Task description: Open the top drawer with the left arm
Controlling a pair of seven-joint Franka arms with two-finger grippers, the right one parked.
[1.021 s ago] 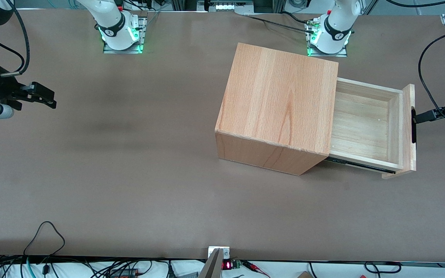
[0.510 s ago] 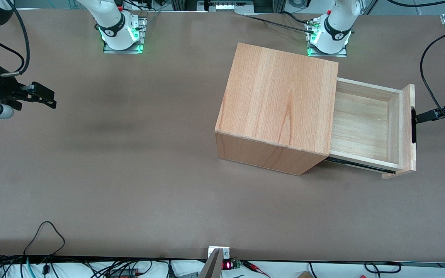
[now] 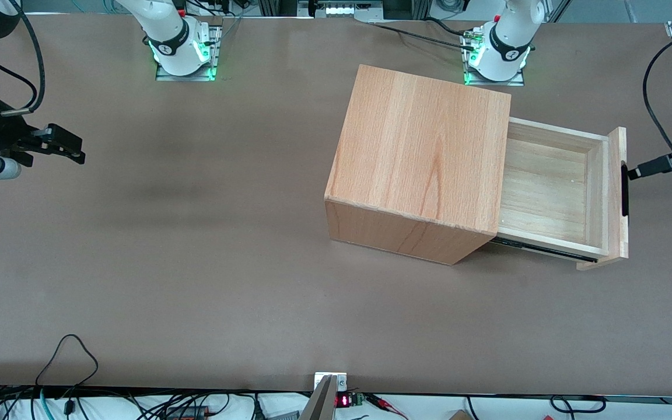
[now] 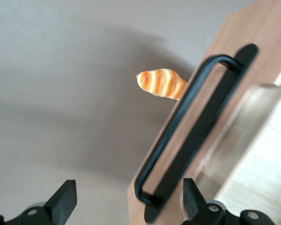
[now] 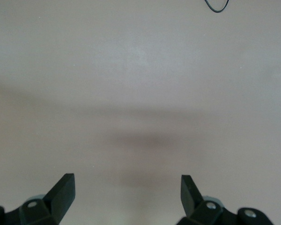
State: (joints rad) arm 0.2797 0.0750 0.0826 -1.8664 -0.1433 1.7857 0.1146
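Front view: the top drawer (image 3: 552, 189) juts from the cabinet (image 3: 423, 157) toward the working arm's bench (image 3: 196, 262) end; the end effector (image 3: 633, 172) sits just beside its handle (image 3: 624, 189).

Left wrist view: fingers (image 4: 65, 199) spread, gripping nothing, handle near them; a croissant (image 4: 161, 83) lies past the panel edge.

top drawer (image 3: 552, 192) pulled out, tool (image 3: 639, 171) beside handle (image 3: 624, 189)

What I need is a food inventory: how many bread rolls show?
1: a bread roll, peeking past the top drawer, in the wrist view only. The open end effector sits just off the handle. Others may be hidden.
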